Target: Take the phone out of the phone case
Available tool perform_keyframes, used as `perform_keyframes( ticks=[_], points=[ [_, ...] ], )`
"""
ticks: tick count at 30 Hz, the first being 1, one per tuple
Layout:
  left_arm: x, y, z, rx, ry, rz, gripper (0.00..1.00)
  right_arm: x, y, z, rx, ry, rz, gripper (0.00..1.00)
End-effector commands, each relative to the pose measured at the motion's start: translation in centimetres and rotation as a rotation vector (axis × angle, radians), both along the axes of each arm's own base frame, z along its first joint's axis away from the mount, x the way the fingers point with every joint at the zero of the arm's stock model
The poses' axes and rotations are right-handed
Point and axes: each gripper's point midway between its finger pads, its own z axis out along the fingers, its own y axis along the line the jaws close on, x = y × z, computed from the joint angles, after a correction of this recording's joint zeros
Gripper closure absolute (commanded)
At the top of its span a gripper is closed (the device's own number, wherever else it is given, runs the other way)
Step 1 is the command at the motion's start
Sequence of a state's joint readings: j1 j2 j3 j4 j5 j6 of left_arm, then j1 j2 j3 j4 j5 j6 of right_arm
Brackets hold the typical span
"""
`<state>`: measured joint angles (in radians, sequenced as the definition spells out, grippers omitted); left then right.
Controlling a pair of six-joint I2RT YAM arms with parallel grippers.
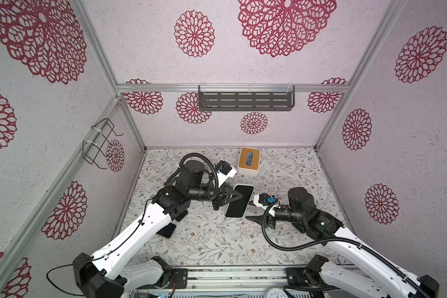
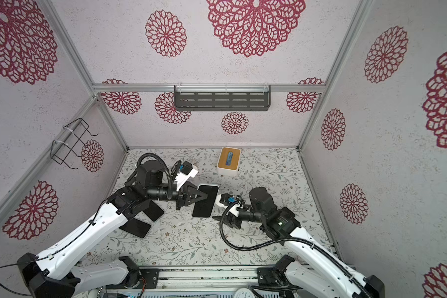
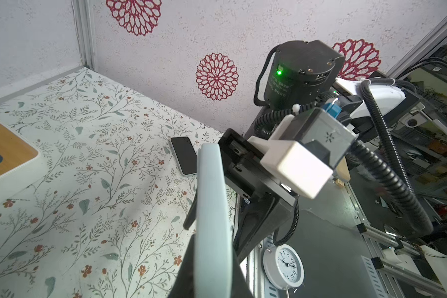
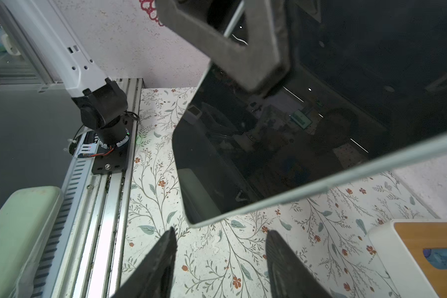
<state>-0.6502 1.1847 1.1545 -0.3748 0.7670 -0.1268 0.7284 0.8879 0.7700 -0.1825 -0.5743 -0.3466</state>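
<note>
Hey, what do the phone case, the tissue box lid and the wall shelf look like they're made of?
The case looks like soft plastic or silicone: pale blue, matte, with a rounded edge. The lid looks like wood or bamboo: warm tan with a satin face. The shelf looks like painted metal: a thin, dark grey, slotted sheet.

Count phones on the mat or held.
4. One phone in a pale case, clamped by the left tool; two dark ones on the mat under the left arm; one cased phone flat near the right arm, left wrist view only. Arms may hide more.
</note>
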Motion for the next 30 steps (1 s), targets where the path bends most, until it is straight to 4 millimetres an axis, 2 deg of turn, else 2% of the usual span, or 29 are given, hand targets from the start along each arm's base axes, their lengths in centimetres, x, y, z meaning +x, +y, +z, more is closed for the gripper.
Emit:
perform_keyframes(
  ticks=[1,5,9,25,30],
  points=[
    [-1.12,-0.09,4.38,-0.135,-0.157,-0.046,1.00,-0.98,0.61,1.04,0.023,-0.032,0.081,0.49],
    [-1.26,0.05,4.53,-0.150,-0.174,-0.042,1.00,-1.46,0.85,0.97,0.034,-0.024,0.112,0.53],
    [-1.52,-0.10,4.65,-0.167,-0.182,-0.053,1.00,-1.39,0.94,1.19,0.044,-0.033,0.111,0.59],
    [-1.60,-0.16,4.53,-0.197,-0.204,-0.047,1.00,-1.27,1.21,1.48,0.054,-0.045,0.117,0.72],
    [-1.49,-0.19,4.57,-0.201,-0.208,-0.041,1.00,-1.06,1.29,1.63,0.062,-0.058,0.111,0.79]
  ],
)
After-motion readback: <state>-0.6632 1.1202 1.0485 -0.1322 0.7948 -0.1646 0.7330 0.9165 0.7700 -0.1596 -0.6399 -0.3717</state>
